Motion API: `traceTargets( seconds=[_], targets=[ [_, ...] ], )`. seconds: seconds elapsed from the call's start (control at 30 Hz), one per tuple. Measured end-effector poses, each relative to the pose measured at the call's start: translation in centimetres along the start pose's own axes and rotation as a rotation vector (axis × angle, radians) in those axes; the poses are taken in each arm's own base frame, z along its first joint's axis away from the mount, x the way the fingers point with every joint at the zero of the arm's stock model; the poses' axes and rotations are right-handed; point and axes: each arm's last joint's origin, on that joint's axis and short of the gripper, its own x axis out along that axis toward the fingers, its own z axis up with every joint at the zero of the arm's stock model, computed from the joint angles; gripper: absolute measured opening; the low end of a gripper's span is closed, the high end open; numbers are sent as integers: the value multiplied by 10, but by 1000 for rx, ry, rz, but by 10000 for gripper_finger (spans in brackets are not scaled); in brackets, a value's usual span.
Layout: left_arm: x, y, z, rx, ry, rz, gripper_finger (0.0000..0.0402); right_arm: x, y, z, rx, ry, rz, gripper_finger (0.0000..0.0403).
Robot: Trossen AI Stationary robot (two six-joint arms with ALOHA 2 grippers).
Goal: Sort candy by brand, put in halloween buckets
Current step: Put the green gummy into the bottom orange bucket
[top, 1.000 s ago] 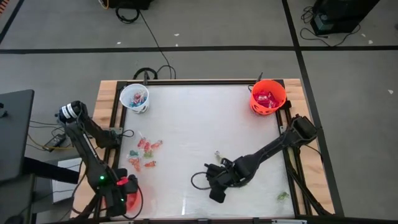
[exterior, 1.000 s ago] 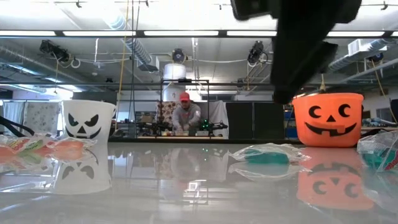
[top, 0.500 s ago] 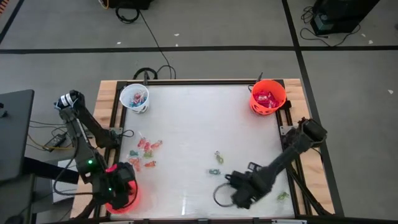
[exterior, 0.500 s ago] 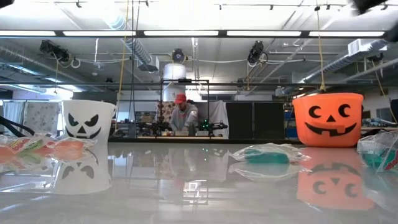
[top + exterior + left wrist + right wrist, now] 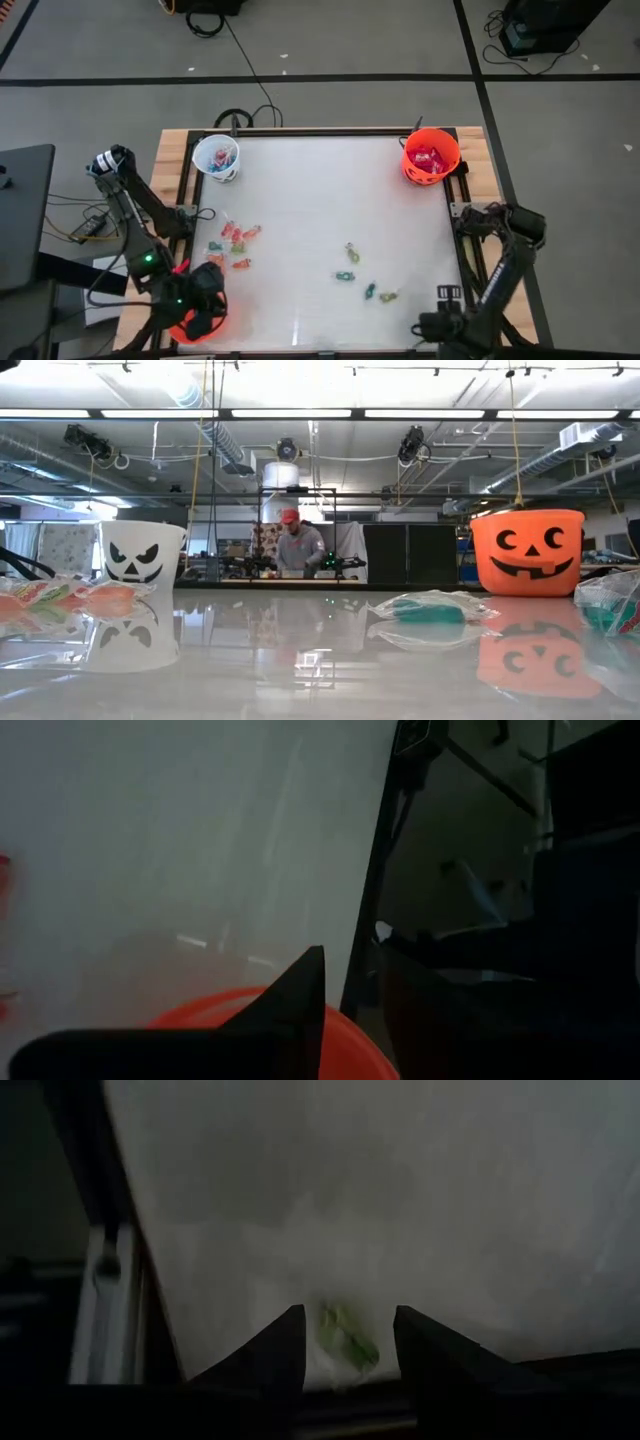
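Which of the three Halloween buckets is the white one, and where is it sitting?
The white bucket stands at the table's far left corner. The other two are orange: one at the far right corner, one under the left gripper.

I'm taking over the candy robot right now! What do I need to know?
Left gripper: above the near-left orange bucket.
Right gripper: jaws open, over a green candy at the near-right corner.
Done: blue-wrapped sweets in the white bucket, red packets in the far orange bucket.
Left: orange-red pieces and the other green pieces lie loose on the table.
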Motion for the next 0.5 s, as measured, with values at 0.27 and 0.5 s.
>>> traceTargets(
  seconds=[0.27,0.5],
  targets=[
    [1,1,4,17,-11,4,96,22,10,-32,-89,35,-2,165],
    [1,1,4,18,-13,7,96,41,8,-32,-71,19,22,164]
  ],
)
